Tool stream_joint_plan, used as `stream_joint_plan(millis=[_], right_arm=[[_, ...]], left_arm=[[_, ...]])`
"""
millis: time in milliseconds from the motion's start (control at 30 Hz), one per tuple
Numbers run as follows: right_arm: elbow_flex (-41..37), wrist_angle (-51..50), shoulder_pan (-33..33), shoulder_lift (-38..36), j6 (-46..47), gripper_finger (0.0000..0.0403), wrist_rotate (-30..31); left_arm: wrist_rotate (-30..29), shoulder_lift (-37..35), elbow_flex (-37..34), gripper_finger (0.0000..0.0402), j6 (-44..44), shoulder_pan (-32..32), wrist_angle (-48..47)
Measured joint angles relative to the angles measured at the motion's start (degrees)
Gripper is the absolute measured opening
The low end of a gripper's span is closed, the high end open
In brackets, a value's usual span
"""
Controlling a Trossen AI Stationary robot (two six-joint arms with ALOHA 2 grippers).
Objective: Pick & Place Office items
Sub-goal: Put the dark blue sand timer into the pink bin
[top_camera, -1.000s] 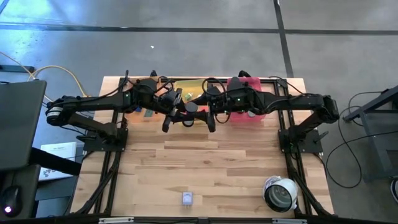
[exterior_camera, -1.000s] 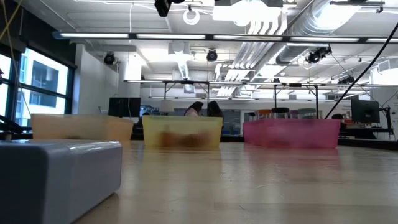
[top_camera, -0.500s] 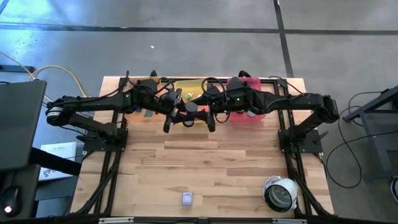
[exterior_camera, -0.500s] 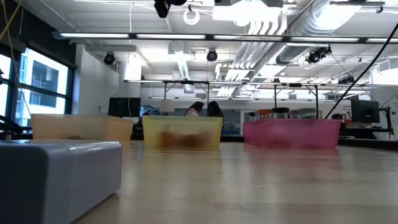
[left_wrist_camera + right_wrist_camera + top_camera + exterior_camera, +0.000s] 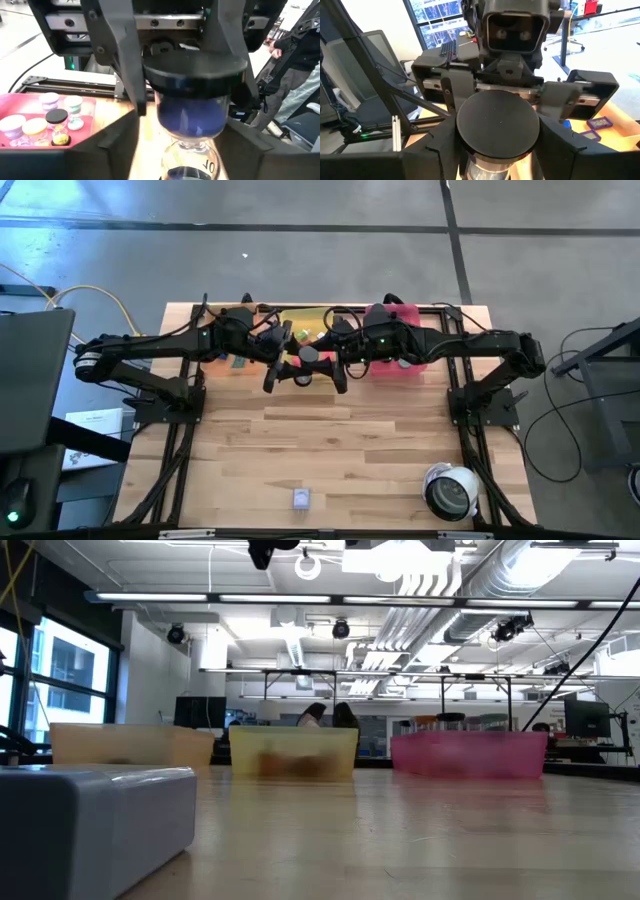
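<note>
A small hourglass point(image 5: 192, 112) with black end caps and blue sand hangs upright in mid-air over the table's far middle. Its top cap point(image 5: 307, 353) shows as a dark disc in the high view. My right gripper point(image 5: 497, 145) comes in from the table's right and is shut on it. My left gripper point(image 5: 192, 155) faces it from the table's left. It is open, its fingers either side of the lower glass bulb with wood showing in the gaps. A small lavender cube point(image 5: 301, 499) lies flat on the table near the front edge. My right gripper pinches the hourglass's upper black cap by its rim point(image 5: 470, 125) between its two fingers point(image 5: 125, 65). The fingers come in about level from the table's right side. The hourglass hangs upright below the cap, clear of the table.
Orange point(image 5: 222, 348), yellow point(image 5: 300, 318) and pink point(image 5: 405, 350) trays stand along the far edge. The pink tray point(image 5: 30, 102) holds several small timers, and flat purple pieces point(image 5: 597, 122) lie in another. A white-grey round device point(image 5: 450, 490) sits at the near right. Bare wood spans the middle.
</note>
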Motion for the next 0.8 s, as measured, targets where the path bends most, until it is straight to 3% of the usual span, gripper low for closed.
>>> stream_joint_plan(millis=[133, 267, 567, 800], right_arm=[[-0.02, -1.77, 0.09, -0.53, 0.55, 0.0195, -0.23], [-0.02, -4.11, 0.49, -2.52, 0.03, 0.0195, 3.10], [-0.02, -19.12, 1.88, -11.42, -2.49, 0.0194, 20.22], [0.03, -28.38, 1.55, -18.41, -1.99, 0.0194, 25.46]], left_arm=[[-0.16, 0.00, 0.00, 0.0295, -0.20, 0.02, -0.17], [-0.73, 0.00, 0.02, 0.0335, -1.13, 0.48, -0.74], [-0.57, -0.52, 0.09, 0.0344, -3.36, 2.78, -3.71], [0.82, -1.24, 0.09, 0.0344, -3.86, 4.20, -6.56]])
